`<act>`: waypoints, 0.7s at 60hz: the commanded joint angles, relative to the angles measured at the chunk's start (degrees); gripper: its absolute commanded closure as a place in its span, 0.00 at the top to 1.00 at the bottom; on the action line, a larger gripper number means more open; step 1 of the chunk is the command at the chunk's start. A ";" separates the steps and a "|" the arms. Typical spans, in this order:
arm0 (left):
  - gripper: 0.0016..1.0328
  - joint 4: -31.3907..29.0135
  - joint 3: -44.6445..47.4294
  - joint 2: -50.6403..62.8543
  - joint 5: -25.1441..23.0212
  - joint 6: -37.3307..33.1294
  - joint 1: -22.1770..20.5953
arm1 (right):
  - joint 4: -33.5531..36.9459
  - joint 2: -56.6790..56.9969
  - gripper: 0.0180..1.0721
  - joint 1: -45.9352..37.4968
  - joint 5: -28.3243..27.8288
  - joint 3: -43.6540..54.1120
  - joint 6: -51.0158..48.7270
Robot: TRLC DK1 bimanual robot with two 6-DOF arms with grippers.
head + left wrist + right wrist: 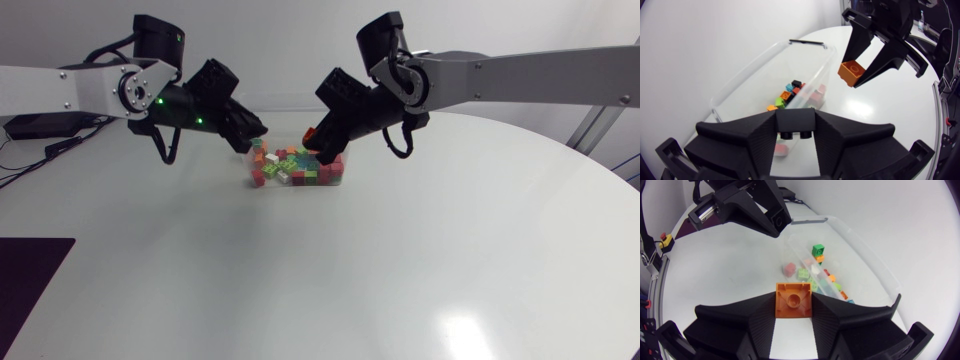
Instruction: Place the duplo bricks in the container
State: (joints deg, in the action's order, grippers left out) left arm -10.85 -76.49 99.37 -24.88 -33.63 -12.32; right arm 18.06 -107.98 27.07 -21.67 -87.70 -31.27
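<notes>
Right wrist view: right gripper (794, 296) pinches orange brick (794, 304), underside seen; left wrist view, underside too. Left gripper (795, 120): pinches black brick.

Clear plastic container (742, 82), smooth plastic orange brick (794, 304), matte blk right end effector (794, 295), glossy table (450, 250)

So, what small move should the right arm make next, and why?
Probably ease the right end effector a little forward, over the container: it is shut on the orange brick, which seems level with the near rim, not clearly above the bricks inside.
</notes>
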 commanded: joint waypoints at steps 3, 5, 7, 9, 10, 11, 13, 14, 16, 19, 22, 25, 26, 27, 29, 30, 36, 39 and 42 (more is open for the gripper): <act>0.34 -0.05 -5.51 3.72 -0.60 3.66 0.71 | 0.48 0.41 0.24 -1.14 -0.04 -3.27 2.97; 0.34 0.04 -6.39 4.25 -0.60 4.10 0.80 | 0.22 0.32 0.24 -1.41 -0.13 -3.97 3.49; 0.34 0.39 -7.62 5.04 -0.60 4.89 0.89 | 0.22 0.23 0.24 -1.67 -0.13 -4.76 3.84; 0.34 0.66 -9.03 6.10 -0.60 5.77 1.42 | -0.22 0.05 0.24 -2.02 -0.04 -5.64 4.72; 0.34 0.66 -10.00 6.71 -0.60 6.38 1.68 | -0.93 -0.21 0.24 -2.20 -0.04 -6.08 5.25; 0.34 0.74 -10.52 7.15 -0.60 6.82 1.86 | -1.10 -0.30 0.24 -2.28 -0.04 -6.17 5.43; 0.34 0.74 -12.37 8.47 -0.60 7.87 2.30 | -1.80 -0.56 0.24 -2.64 -0.04 -6.87 6.04; 0.34 0.74 -13.25 9.17 -0.60 8.40 2.47 | -1.98 -0.74 0.24 -2.81 -0.13 -7.40 6.39; 0.34 0.83 -14.65 10.14 -0.69 9.28 2.91 | -2.33 -1.26 0.24 -3.16 -0.13 -8.28 7.10; 0.34 1.10 -16.15 11.28 -0.60 10.42 3.35 | -3.21 -1.97 0.24 -3.43 -0.04 -9.33 8.15; 0.35 1.10 -17.64 12.51 -0.69 11.30 3.53 | -3.83 -3.11 0.24 -3.69 -0.04 -10.65 8.94; 0.35 1.45 -19.05 13.83 -0.60 12.27 3.62 | -4.35 -4.60 0.24 -3.87 -0.04 -12.05 9.73; 0.35 1.80 -19.49 14.18 -0.60 12.80 3.62 | -4.71 -5.04 0.24 -3.87 -0.04 -12.41 9.91; 0.35 2.33 -19.75 14.62 -0.60 13.15 3.53 | -5.14 -5.75 0.24 -3.87 -0.04 -12.93 10.26; 0.35 2.85 -20.19 15.15 -0.60 13.68 3.53 | -5.58 -6.63 0.24 -3.95 -0.04 -13.46 10.61; 0.36 3.21 -20.63 15.50 -0.60 14.20 3.53 | -5.94 -7.15 0.24 -3.95 -0.04 -13.81 10.88; 0.37 3.64 -24.32 18.84 -0.60 16.58 3.18 | -7.69 -10.58 0.24 -3.95 0.49 -16.36 12.02; 0.45 3.64 -26.26 20.77 -0.60 18.07 3.00 | -8.05 -12.34 0.29 -3.78 1.10 -17.86 12.11; 0.65 3.29 -29.42 23.59 0.36 19.83 2.74 | -8.31 -15.33 0.49 -3.43 2.25 -20.58 12.81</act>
State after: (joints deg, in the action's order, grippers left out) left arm -7.84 -101.32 118.58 -25.04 -17.47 -8.99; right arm 10.48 -118.93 23.24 -20.43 -104.68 -20.58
